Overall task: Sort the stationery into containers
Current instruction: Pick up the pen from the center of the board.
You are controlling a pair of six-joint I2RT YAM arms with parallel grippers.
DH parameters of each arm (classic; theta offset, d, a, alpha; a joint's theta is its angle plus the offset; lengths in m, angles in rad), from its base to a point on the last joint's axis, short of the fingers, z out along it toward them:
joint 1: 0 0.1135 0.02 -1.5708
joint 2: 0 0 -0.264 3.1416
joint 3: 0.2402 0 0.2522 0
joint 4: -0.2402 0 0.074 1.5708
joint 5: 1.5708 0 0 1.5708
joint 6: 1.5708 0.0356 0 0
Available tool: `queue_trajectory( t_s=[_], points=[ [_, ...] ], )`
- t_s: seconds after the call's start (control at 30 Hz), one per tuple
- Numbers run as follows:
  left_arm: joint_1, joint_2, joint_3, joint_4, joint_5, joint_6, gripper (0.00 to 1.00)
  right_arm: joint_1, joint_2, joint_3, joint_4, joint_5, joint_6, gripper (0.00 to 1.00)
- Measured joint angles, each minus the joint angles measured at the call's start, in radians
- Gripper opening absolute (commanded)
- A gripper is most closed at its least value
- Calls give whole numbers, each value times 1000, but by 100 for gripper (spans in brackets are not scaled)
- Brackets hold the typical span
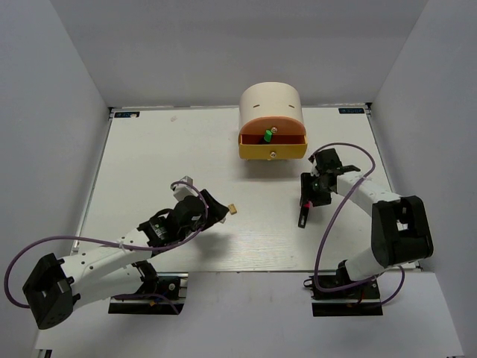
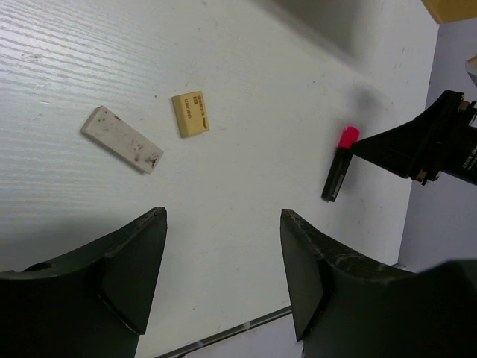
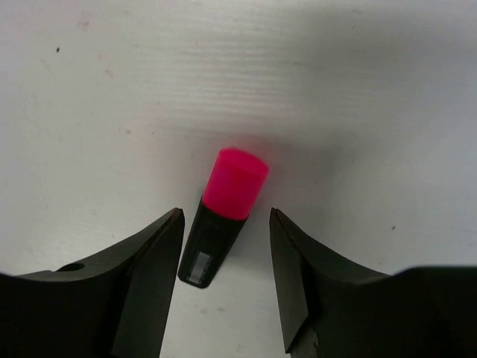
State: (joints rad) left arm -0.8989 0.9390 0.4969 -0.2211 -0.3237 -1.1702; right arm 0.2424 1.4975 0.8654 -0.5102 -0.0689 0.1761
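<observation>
As seen from the right wrist, found right gripper spread wide over pink-capped highlighter, gripping nothing, with a gap on either side of the barrel. Noted smooth cylindrical pink cap and squarish black barrel with small pale label, lying flat on finely ridged white table. Found left gripper likewise wide open and empty, dark wedge-shaped fingers above bare table. Logged two flat rectangular erasers ahead of it, near each other but apart: grey eraser, smudged with dark marks, and smaller tan eraser with printed lettering. Recorded cream half-cylinder desk unit at far side, arched orange drawer above, yellow drawer pulled out with green-capped highlighter lying inside.
</observation>
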Motion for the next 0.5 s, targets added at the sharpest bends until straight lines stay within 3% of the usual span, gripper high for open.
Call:
queue_trajectory(
  t_s=[0.33,0.47,0.5],
  points=[
    [0,23,0,-19,0,0,72,10,2,-83,120,40,100,52],
    [0,39,1,-19,0,0,72,9,-17,-109,154,40,106,33],
    [0,40,2,-19,0,0,72,9,-18,-112,156,39,107,23]
  ],
)
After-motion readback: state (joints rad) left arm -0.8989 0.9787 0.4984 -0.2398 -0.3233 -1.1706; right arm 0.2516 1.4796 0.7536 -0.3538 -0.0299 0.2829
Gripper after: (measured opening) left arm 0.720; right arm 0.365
